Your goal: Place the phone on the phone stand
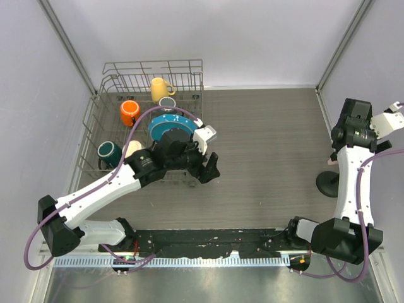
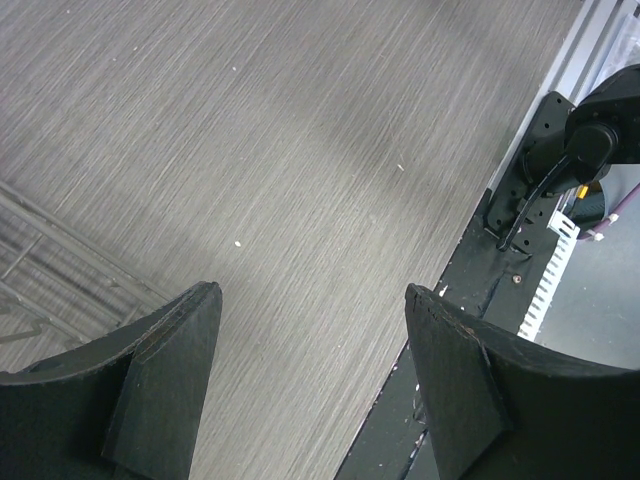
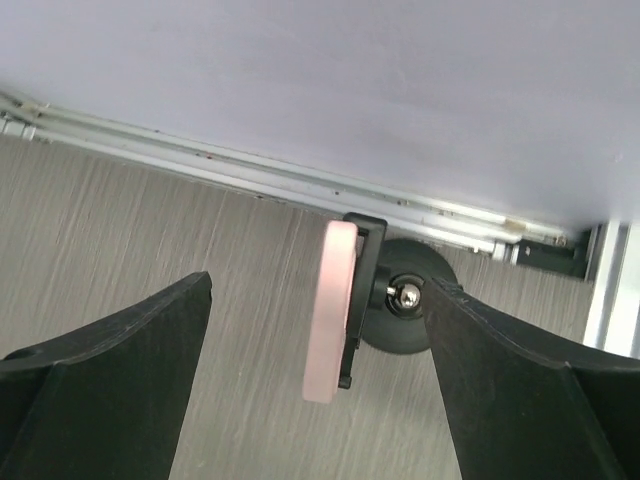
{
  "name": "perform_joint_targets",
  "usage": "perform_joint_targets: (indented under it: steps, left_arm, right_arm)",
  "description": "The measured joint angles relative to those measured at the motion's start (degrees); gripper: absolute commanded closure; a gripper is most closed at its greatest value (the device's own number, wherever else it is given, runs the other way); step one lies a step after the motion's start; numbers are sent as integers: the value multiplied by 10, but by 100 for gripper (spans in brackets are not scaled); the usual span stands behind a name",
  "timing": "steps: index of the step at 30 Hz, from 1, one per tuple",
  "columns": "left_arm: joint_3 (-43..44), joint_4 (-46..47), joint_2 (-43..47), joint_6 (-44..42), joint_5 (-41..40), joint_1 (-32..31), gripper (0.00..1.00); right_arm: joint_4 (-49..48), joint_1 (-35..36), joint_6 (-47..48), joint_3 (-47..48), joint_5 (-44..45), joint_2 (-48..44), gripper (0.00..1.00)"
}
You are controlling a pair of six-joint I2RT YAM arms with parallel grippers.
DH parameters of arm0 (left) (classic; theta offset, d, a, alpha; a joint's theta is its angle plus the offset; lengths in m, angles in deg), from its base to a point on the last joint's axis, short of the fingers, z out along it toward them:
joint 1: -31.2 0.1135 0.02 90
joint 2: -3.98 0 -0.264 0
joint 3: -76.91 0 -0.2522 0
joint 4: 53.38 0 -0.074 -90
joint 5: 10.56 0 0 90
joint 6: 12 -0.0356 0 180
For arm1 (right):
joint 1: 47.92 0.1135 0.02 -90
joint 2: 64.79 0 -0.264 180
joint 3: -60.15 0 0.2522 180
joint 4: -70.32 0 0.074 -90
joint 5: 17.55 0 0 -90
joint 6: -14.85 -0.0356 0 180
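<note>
Right gripper [image 3: 320, 290] spread wide, fingers [image 3: 120, 370] standing clear of the phone [image 3: 330, 320] on both sides, gripping nothing; we see the phone edge-on from the wrist, pink edge toward the camera, sitting in the cradle of the phone stand [image 3: 398, 332]; stand's round base rests on the table [image 1: 271, 139] at its right side, beside the right arm; left gripper [image 2: 312, 300] also spread, nothing between its fingers, hovering over the table just beside the dish rack [image 1: 113, 82] holding mugs [image 1: 129, 112] and a blue plate [image 1: 165, 123].
</note>
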Motion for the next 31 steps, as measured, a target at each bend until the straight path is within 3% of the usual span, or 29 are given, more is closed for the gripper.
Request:
perform_joint_targets:
  steps: [7,11,16,18,24,31]
  left_arm:
    - [0,0,-10,0,0,0,22]
    - [0,-1,-13,-1,0,0,22]
    - [-5,8,-8,-3,-12,0,22]
    - [-17,17,6,-5,-19,0,22]
    - [-39,42,67,-7,-49,0,22]
    - [33,30,117,23,-80,0,21]
  right_arm:
    - [-98,86,224,2,-14,-55,9]
    - [-148,156,305,2,-136,-103,10]
    - [-151,168,286,4,-428,-111,9]
    - [-137,186,265,0,-495,-106,9]
    - [-43,206,236,-52,-551,-141,9]
    - [7,206,236,-48,-581,-305,9]
